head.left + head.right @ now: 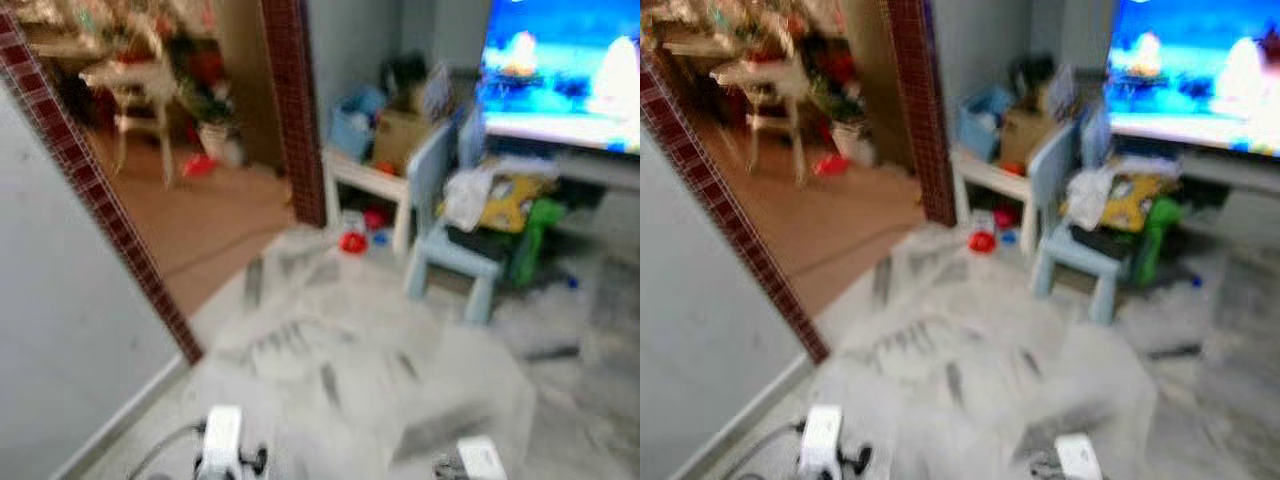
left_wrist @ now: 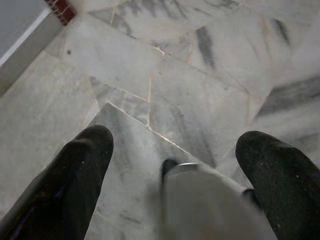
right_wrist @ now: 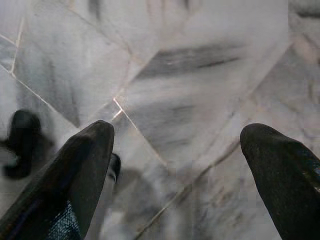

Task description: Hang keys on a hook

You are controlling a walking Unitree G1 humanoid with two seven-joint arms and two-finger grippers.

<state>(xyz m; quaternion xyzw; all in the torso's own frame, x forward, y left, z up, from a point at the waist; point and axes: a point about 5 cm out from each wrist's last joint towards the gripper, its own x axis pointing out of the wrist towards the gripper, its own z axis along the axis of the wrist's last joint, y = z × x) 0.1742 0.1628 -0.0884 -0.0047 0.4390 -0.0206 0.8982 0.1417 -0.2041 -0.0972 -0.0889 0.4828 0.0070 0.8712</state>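
Both arms hang low over a grey-veined marble floor. My left gripper is open, its two black fingers spread wide above the tiles with nothing held; a blurred grey shape sits low between them. My right gripper is also open and holds nothing, its fingers wide apart over the floor. The head views are blurred; my left arm's wrist and my right arm's wrist show at the bottom edge.
A grey wall with a red brick edge stands at the left, and a doorway opens onto a reddish-brown floor. Ahead are a white low table, a light blue child's chair, red toys and a lit screen.
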